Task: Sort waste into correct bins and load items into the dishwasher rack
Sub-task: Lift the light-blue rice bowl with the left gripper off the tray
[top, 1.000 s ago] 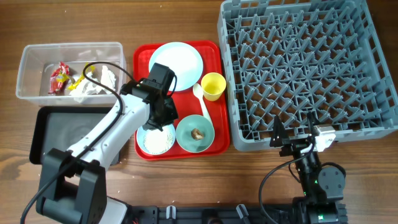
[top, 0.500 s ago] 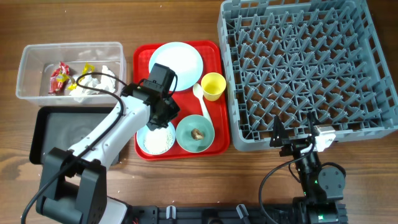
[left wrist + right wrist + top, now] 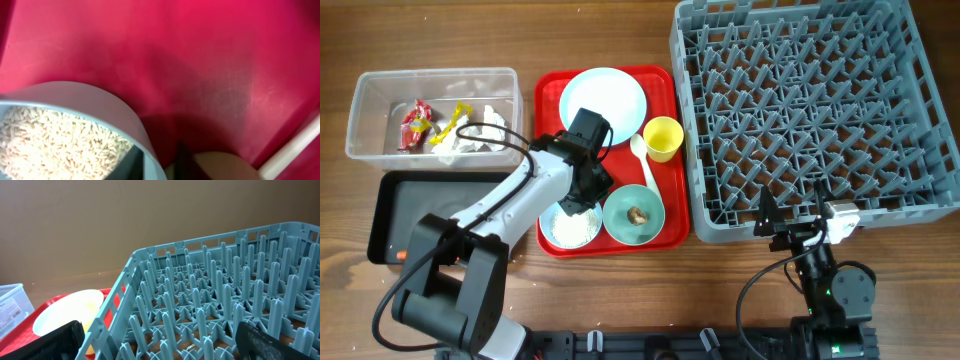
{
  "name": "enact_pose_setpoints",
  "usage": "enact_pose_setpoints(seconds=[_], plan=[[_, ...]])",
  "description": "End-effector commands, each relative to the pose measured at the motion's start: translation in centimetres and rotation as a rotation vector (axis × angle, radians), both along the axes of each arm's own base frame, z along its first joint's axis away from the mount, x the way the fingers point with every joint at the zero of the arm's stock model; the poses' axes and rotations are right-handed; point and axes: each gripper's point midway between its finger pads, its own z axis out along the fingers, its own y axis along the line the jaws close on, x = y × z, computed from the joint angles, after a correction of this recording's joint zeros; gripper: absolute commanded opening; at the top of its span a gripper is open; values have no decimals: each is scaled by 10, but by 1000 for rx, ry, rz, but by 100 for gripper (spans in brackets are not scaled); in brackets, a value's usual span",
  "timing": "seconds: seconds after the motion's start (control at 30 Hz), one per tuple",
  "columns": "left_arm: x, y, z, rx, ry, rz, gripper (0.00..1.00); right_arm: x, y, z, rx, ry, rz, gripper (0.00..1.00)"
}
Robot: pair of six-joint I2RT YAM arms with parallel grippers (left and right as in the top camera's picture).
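My left gripper (image 3: pixel 582 196) is low over the red tray (image 3: pixel 548 92), slightly open astride the far rim of the pale-blue bowl of white rice (image 3: pixel 570 230). In the left wrist view one finger is inside that bowl (image 3: pixel 60 135) and the other outside, with the left gripper (image 3: pixel 157 164) astride the wall. The second bowl (image 3: pixel 634 214) holds a brown lump (image 3: pixel 637 214). The plate (image 3: pixel 603 100), yellow cup (image 3: pixel 663 138) and white spoon (image 3: pixel 642 160) lie on the tray. My right gripper (image 3: pixel 798 222) is open at the front wall of the grey rack (image 3: pixel 815 110), with nothing between its fingers.
The clear bin (image 3: pixel 365 120) at the far left holds red and yellow wrappers (image 3: pixel 415 126) and tissue (image 3: pixel 480 132). The black bin (image 3: pixel 420 205) lies in front of it, with an orange piece (image 3: pixel 400 255) at its near-left corner. The right wrist view shows rack pegs (image 3: pixel 225 305) close ahead.
The left wrist has shifted slightly right and lower onto the rice bowl's rim, and its forearm has swung, uncovering more of the black bin. The right arm has not moved.
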Motion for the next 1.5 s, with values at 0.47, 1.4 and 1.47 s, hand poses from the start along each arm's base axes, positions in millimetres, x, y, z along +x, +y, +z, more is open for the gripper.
enact_pose_setpoints(seconds=[0.47,1.4,1.47], plan=[[19,21,0,177,-100,-362,9,0,-1,1,7,-5,-7,100],[16,18,12,158,-90,-374,4,0,-1,1,7,-5,-7,100],[22,15,24,155,-116,-396,4,0,-1,1,7,-5,-7,100]])
